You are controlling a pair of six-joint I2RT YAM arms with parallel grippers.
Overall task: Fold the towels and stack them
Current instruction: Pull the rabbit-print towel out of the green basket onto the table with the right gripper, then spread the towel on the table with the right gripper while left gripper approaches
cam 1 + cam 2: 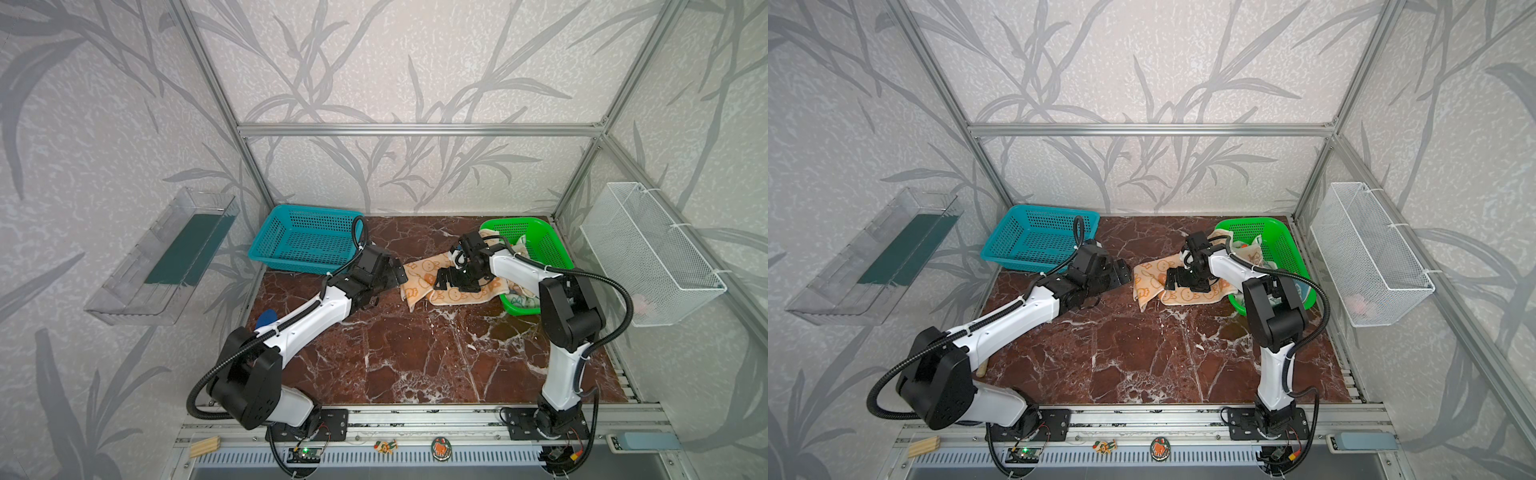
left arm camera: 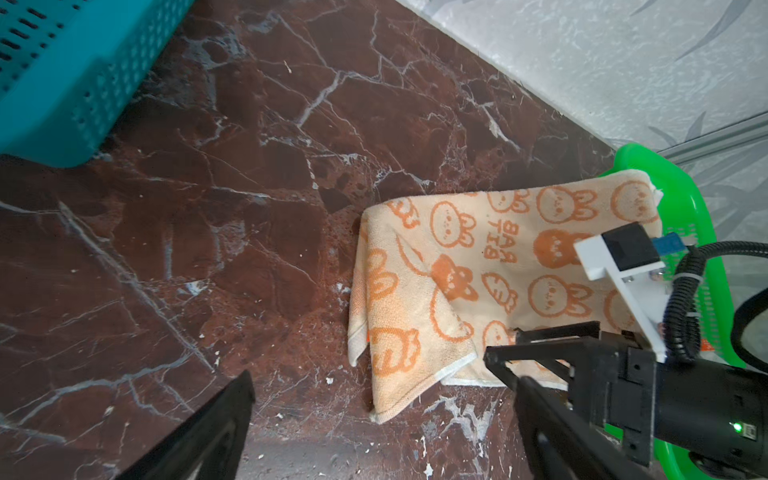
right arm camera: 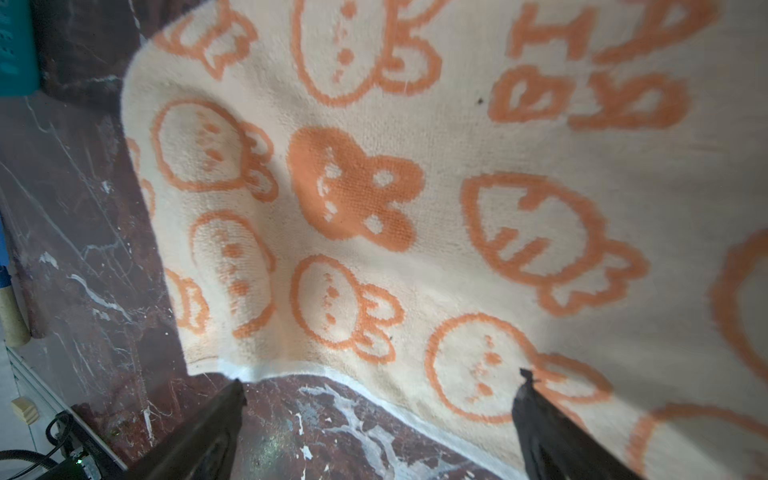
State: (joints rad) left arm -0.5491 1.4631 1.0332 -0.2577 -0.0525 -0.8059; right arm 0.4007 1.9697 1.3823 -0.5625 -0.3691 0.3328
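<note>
A cream towel with orange bunnies (image 1: 419, 276) (image 1: 1152, 274) (image 2: 478, 257) (image 3: 415, 166) lies rumpled on the marble table. Its far end is draped over the green basket's rim, and one corner is folded over towards the left arm. My right gripper (image 1: 441, 280) (image 1: 1173, 279) (image 3: 381, 377) hovers open just over the towel's near hem, holding nothing. My left gripper (image 1: 398, 275) (image 1: 1122, 272) (image 2: 386, 380) is open and empty just left of the towel's folded corner. More cloth (image 1: 520, 298) (image 1: 1250, 249) lies bunched inside the basket, its pattern unclear.
The green basket (image 1: 548, 249) (image 1: 1285, 245) (image 2: 636, 160) stands at the back right, the teal basket (image 1: 303, 245) (image 1: 1034, 241) (image 2: 62, 83) at the back left. A white wire basket (image 1: 648, 257) hangs on the right wall, a clear tray (image 1: 162, 257) on the left.
</note>
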